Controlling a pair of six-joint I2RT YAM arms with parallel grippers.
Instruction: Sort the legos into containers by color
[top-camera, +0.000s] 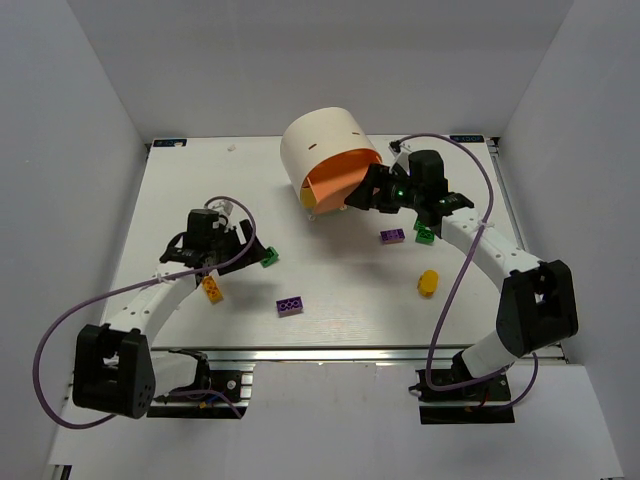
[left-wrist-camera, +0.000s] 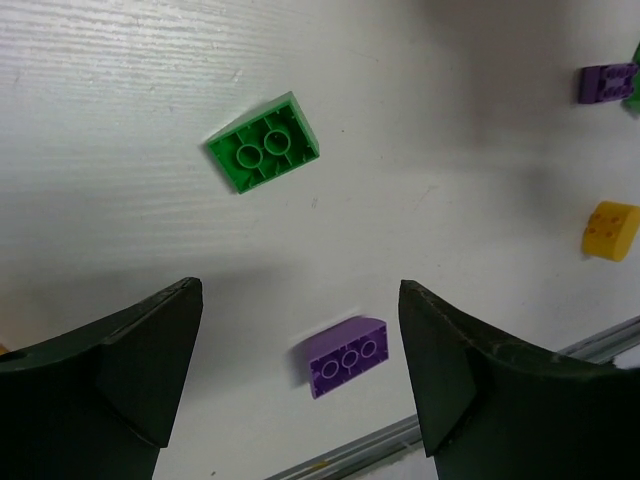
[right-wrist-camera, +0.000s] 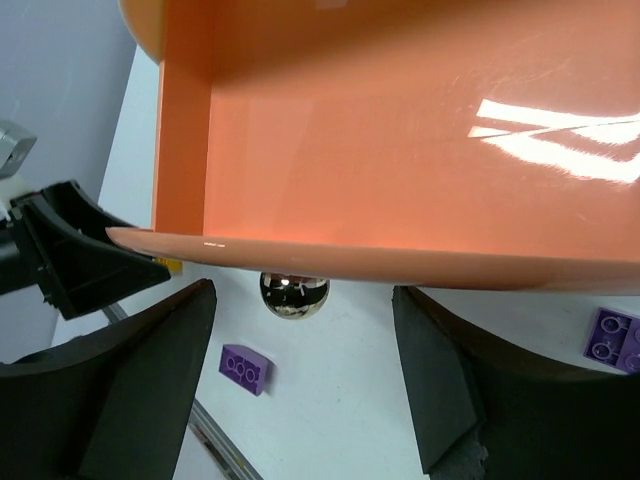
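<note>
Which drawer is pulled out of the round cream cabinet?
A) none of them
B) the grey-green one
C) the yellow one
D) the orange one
D: the peach-orange plastic drawer sticks out of the cream half-round cabinet, right in front of the right claw.

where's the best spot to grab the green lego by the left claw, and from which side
Take the green lego by its two long side walls, coming from straight above. It lies flat, hollow underside up, slanted relative to the left claw, so the claw likely needs turning to square up with those walls.
</note>
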